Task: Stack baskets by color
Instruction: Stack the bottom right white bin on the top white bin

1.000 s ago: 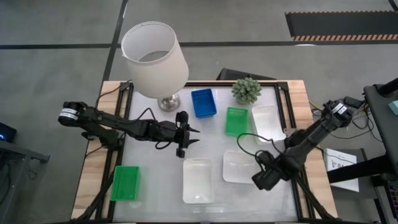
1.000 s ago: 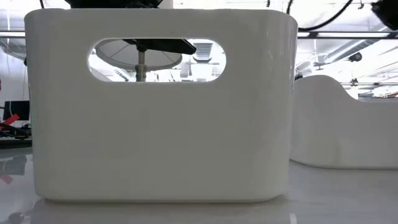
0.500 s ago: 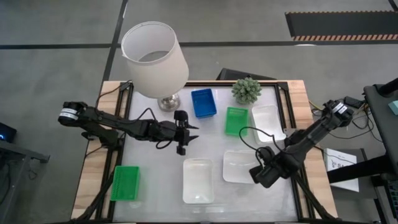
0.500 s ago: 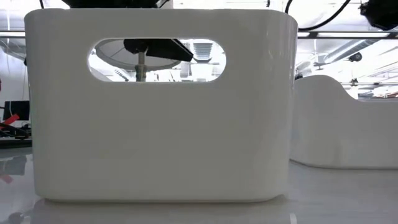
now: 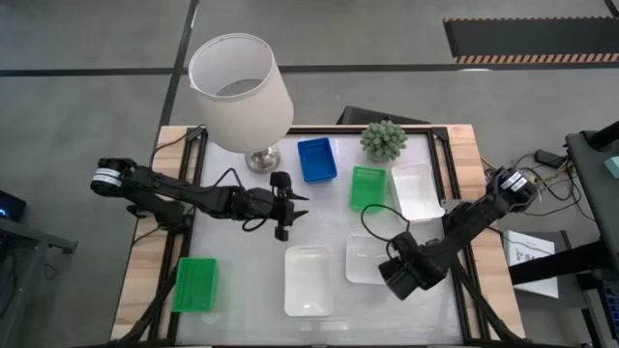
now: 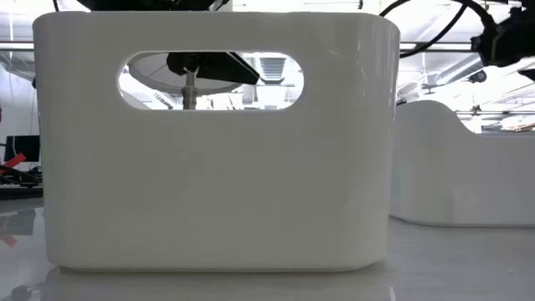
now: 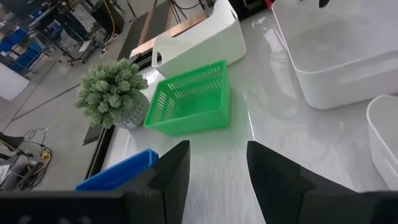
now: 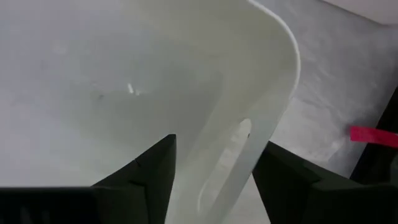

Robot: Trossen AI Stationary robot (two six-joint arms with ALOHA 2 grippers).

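Six baskets stand bottom-down on the table: a blue one (image 5: 317, 159), a green one (image 5: 368, 188) and a white one (image 5: 417, 190) toward the far side. A green one (image 5: 195, 284) and two white ones (image 5: 308, 280) (image 5: 364, 257) stand near the front. My right gripper (image 5: 397, 277) points down, open, over the right white basket's near right end. Its fingers straddle the end wall with the handle slot (image 8: 239, 146), one inside and one outside, with a gap on each side. My left gripper (image 5: 301, 209) hovers open above the table's middle, pointing at the green basket (image 7: 189, 102).
A white-shaded lamp (image 5: 242, 89) stands at the far left and a small potted plant (image 5: 384, 140) at the far middle. The left white basket (image 6: 214, 142) fills the low view. Bare tabletop lies between the left green basket and the white ones.
My right gripper has come down and a little toward the table's left, onto the near right end of the white basket, so its open fingers now straddle the end wall. The baskets have stayed in place.
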